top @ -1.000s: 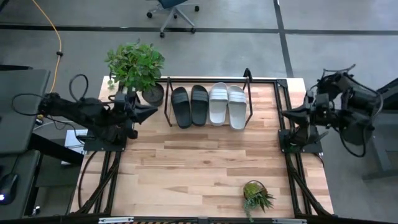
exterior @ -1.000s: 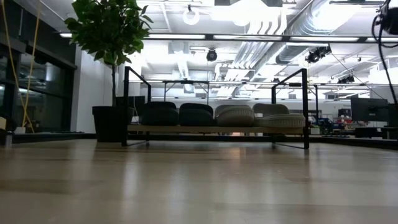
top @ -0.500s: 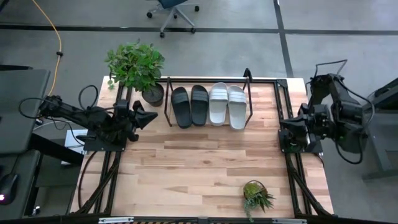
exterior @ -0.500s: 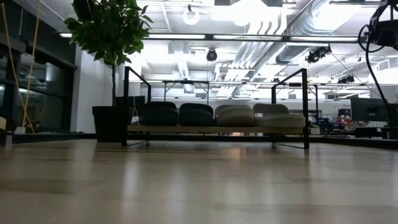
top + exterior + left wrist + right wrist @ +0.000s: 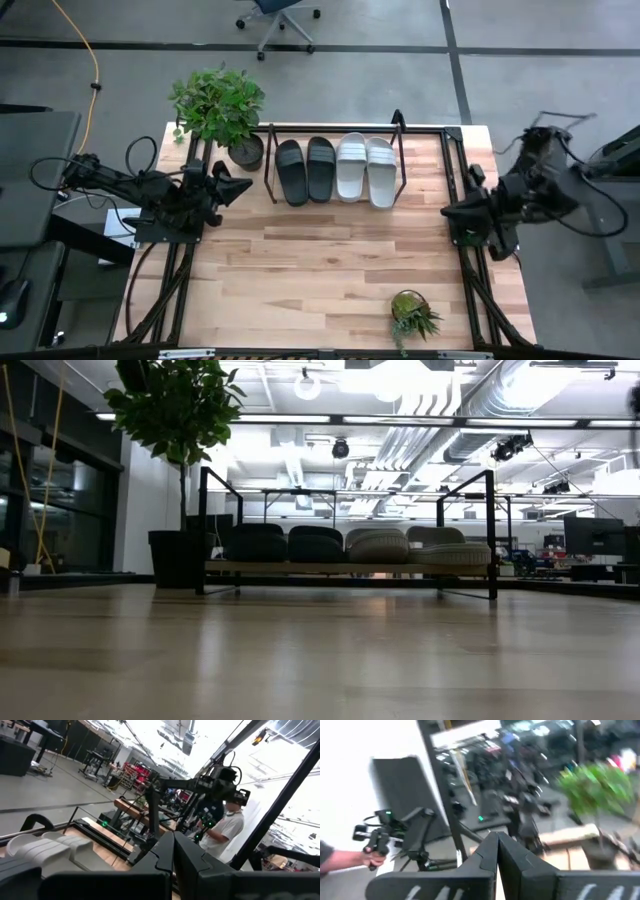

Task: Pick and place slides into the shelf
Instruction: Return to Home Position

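**A:** Entry one, left gripper [image 5: 243, 184]?

**B:** Fingers [image 5: 161, 857] pressed together, nothing between them. It sits at the left of the frame in the high view, over the bench [image 5: 320, 270] edge, with its tip pointing picture-right. The arm is held high and stretches back off the bench's left side.

**A:** Entry two, right gripper [image 5: 448, 210]?

**B:** Fingers [image 5: 485, 854] likewise together, empty. It is at the right of the frame, at the bench's right edge, tip pointing picture-left. The arm is hunched behind it, off the bench.

**A:** Slides [image 5: 321, 168]?

**B:** Four, all inside the shelf [image 5: 335, 127], upper middle of the frame. The black pair [image 5: 290, 172] takes the left half, the grey pair [image 5: 380, 172] the right half, side by side. Their long axes run up and down the frame, across the line joining the two grippers.

**A:** Bearing from the grippers?

**B:** The shelf lies between them.
- From the left gripper it is picture-right and slightly up. This gripper is near the shelf's left end and nearer the black pair.
- From the right gripper it is picture-left and up, a little farther off. This gripper is nearer the grey pair.

**A:** Other stock?

**B:** A potted plant [image 5: 218, 105] just beside the shelf's left end, and a small plant [image 5: 412, 315] at the bench's lower right.

**A:** Assessment?

**B:** Placing looks complete. Probably only parking the arms is left. Each need only draw away from the shelf, the left one minding the potted plant.
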